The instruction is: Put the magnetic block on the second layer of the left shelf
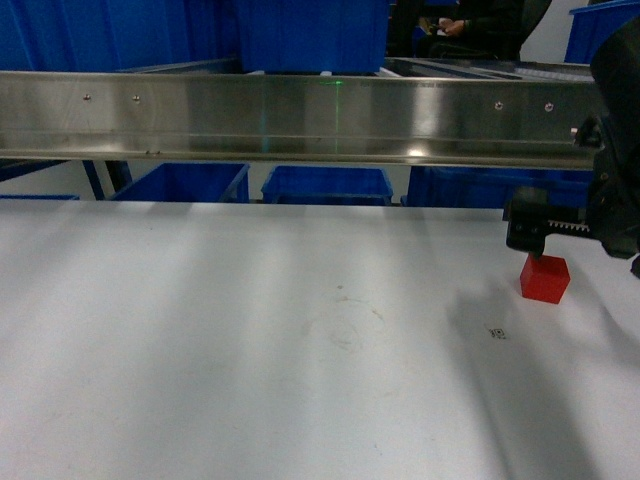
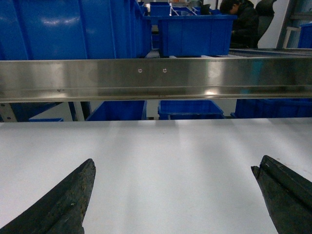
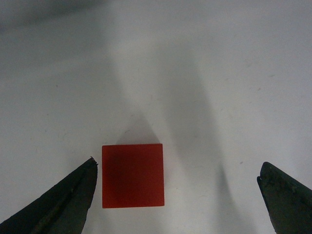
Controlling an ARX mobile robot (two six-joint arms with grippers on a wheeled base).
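The magnetic block [image 1: 544, 278], a small red cube, rests on the white tabletop [image 1: 300, 340] at the right. My right gripper [image 1: 545, 245] hangs just above it. From the right wrist the block [image 3: 132, 175] lies between the open fingers of the right gripper [image 3: 176, 166], close to the left finger [image 3: 73, 195] and apart from it. My left gripper [image 2: 173, 168] is open over bare tabletop with nothing between its fingers, and the head view does not show it. A stainless-steel rack rail [image 1: 300, 120] crosses the back; the tier above it carries a large blue crate [image 2: 63, 29].
Smaller blue crates [image 1: 325, 185] stand beyond the table under the rail. Another blue crate [image 2: 195, 31] sits on the rack tier further back. A seated person [image 2: 241, 22] is behind the rack at the upper right.
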